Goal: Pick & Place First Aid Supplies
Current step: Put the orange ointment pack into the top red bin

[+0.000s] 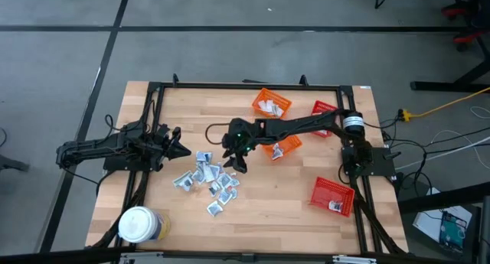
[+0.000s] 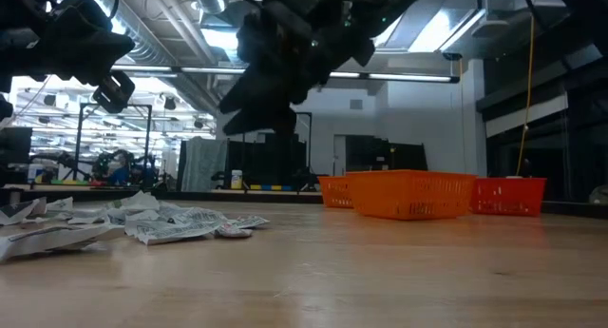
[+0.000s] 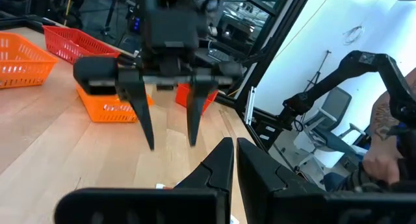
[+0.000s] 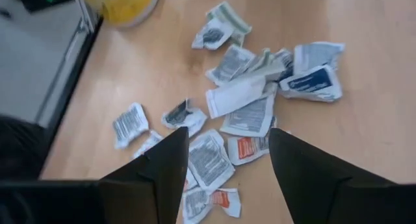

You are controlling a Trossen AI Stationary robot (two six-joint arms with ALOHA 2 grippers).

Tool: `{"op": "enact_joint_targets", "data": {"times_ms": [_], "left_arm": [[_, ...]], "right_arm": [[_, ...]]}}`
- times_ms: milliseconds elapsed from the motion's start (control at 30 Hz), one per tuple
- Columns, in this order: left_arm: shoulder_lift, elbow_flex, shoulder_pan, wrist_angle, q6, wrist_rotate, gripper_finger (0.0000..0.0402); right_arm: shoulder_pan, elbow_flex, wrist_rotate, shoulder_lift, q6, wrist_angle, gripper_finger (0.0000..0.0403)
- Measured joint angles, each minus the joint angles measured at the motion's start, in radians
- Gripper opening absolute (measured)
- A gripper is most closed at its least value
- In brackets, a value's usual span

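A robotics lab or workshop: exposed ceiling ducts (image 2: pixel 171 43), strip lights, a grey concrete floor (image 1: pixel 61 57), cables, and more equipment racks (image 2: pixel 114 143) beyond the counter (image 2: pixel 399 271).

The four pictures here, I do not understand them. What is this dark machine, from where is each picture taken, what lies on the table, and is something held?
It is a robot with two dark arms at a wooden table. One picture looks down from above, one looks level across the table top, and two come from cameras on the wrists.

The right gripper hangs open above the pile of first aid packets; its wrist camera sees the packets between its fingers. It holds nothing. The left gripper waits shut and empty at the table's left side.

Also on the table are orange baskets and red baskets, some with packets inside, and a white-lidded jar.
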Motion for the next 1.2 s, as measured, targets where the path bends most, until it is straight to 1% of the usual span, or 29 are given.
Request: {"op": "enact_joint_targets", "data": {"times_ms": [133, 267, 400, 600, 800, 1200], "left_arm": [[0.0, 0.0, 0.0, 0.0, 0.0, 0.0, 0.0016], [0.0, 0.0, 0.0, 0.0, 0.0, 0.0, 0.0015], [0.0, 0.0, 0.0, 0.0, 0.0, 0.0, 0.0015], [0.0, 0.0, 0.0, 0.0, 0.0, 0.0, 0.0016], [0.0, 0.0, 0.0, 0.0, 0.0, 0.0, 0.0015], [0.0, 0.0, 0.0, 0.0, 0.0, 0.0, 0.0016]], "right_arm": [[0.019, 0.0, 0.015, 0.045, -0.066, 0.034, 0.0213], [0.035, 0.0, 0.063, 0.1, -0.083, 0.072, 0.0213], [0.038, -0.001, 0.063, 0.142, -0.081, 0.098, 0.0213], [0.037, -0.002, 0.094, 0.16, -0.085, 0.11, 0.0213], [0.037, -0.002, 0.108, 0.178, -0.085, 0.161, 0.0213], [0.038, -0.001, 0.098, 0.217, -0.028, 0.216, 0.0213]]}}
